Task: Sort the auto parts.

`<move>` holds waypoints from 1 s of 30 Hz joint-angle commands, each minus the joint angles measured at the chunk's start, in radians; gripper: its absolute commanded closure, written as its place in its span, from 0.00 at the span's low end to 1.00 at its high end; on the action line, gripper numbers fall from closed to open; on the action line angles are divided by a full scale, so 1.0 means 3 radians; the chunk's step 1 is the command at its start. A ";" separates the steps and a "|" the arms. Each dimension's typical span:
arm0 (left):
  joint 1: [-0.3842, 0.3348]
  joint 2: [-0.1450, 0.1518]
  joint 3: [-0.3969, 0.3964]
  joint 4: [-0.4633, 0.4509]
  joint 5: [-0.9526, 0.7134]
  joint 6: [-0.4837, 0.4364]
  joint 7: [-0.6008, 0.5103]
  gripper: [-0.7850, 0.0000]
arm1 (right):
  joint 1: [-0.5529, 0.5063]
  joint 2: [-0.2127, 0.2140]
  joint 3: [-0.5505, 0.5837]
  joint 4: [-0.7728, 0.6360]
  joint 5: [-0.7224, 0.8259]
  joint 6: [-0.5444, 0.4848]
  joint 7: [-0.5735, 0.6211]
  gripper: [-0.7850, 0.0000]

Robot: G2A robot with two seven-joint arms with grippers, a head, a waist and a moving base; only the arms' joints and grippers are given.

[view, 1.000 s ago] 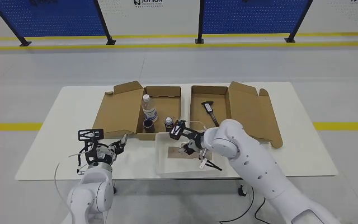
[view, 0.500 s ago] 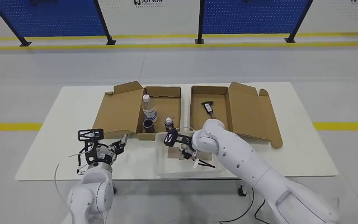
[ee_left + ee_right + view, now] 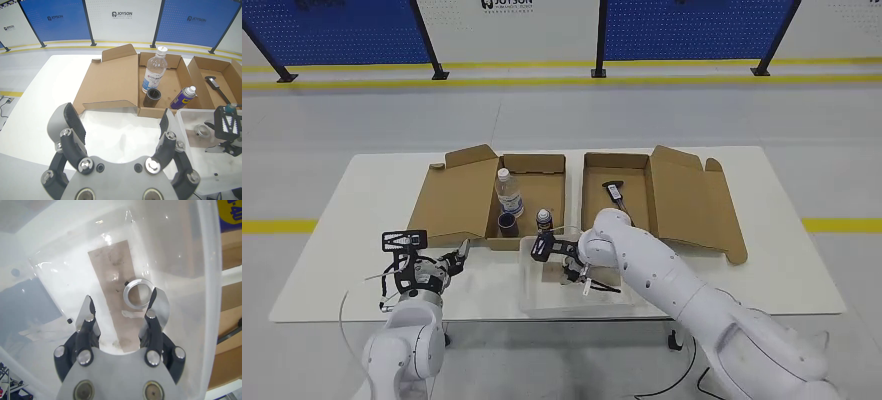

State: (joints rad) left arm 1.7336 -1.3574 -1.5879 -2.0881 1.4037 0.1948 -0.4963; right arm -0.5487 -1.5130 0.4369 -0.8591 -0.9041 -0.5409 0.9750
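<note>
Right gripper [image 3: 121, 296] open inside the clear plastic bin [image 3: 209, 275], over a metal ring [image 3: 135, 306].
The ring lies flat on the bin floor, close by one fingertip of the spread fingers. The bin sits at the table's near edge. Left gripper [image 3: 118, 113] hangs open over the near-left tabletop. The left cardboard box [image 3: 113, 79] holds a bottle [image 3: 155, 70], a black cylinder [image 3: 151, 97] and a spray can [image 3: 182, 97]; the right cardboard box [image 3: 228, 70] holds a black-handled tool [image 3: 217, 88].

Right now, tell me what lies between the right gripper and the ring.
Only bare bin floor, in the right wrist view; the ring sits by one fingertip.
</note>
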 commanded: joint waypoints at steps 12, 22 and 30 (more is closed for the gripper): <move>0.0000 0.0000 0.0000 0.0000 0.0000 0.0000 0.0000 0.00 | 0.0069 -0.0197 -0.0127 0.0338 0.0011 -0.0184 -0.0133 0.42; 0.0000 0.0000 0.0000 0.0000 0.0000 0.0000 0.0000 0.00 | 0.0079 -0.0269 -0.0104 0.0447 0.0152 -0.0296 -0.0082 0.51; 0.0000 0.0000 0.0000 0.0000 0.0000 0.0000 0.0000 0.00 | 0.0029 -0.0293 -0.0067 0.0380 0.0361 -0.0372 0.0083 0.52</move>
State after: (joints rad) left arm 1.7336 -1.3574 -1.5879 -2.0881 1.4037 0.1948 -0.4963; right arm -0.5381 -1.6007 0.4141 -0.7384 -0.8058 -0.6532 0.9931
